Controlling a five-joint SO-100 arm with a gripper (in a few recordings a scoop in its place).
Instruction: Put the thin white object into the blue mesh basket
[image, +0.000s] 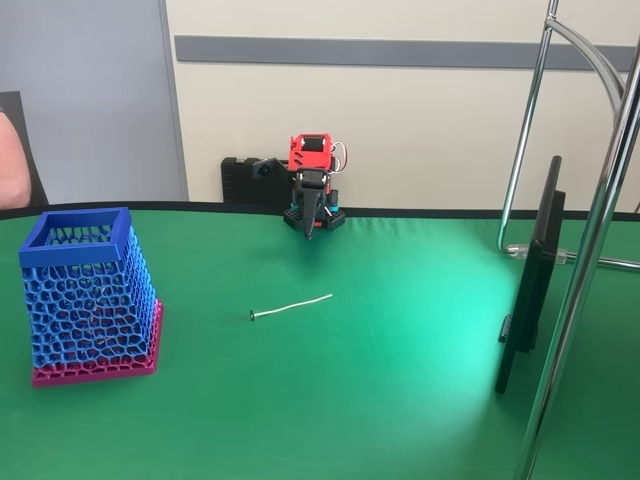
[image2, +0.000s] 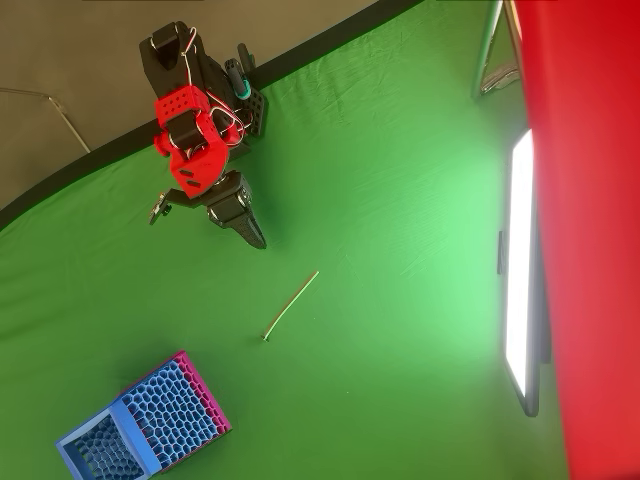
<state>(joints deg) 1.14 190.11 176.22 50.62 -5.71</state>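
At the far edge of the green tabletop in the fixed view, the red and black arm sits folded, its fingers pointing down at the cloth, pressed together into one dark point with nothing between them. Nearer the camera than the fingers and almost straight below them in the picture, well apart from them, lies the thin white object, flat on the cloth, its small dark tip at the left end. Far to the left of the fingers and nearer the camera stands the blue mesh basket, upright on its magenta base, well apart from the stick. A dark flat panel stands on edge to the right of the fingers, beside chrome tubes.

From the overhead view, the fingers again look closed and empty, aimed toward the lower right of the picture. The thin white object lies just beyond their tips in that direction, not touching them, on bare cloth. The blue mesh basket stands at the lower left, well away from both the fingers and the stick
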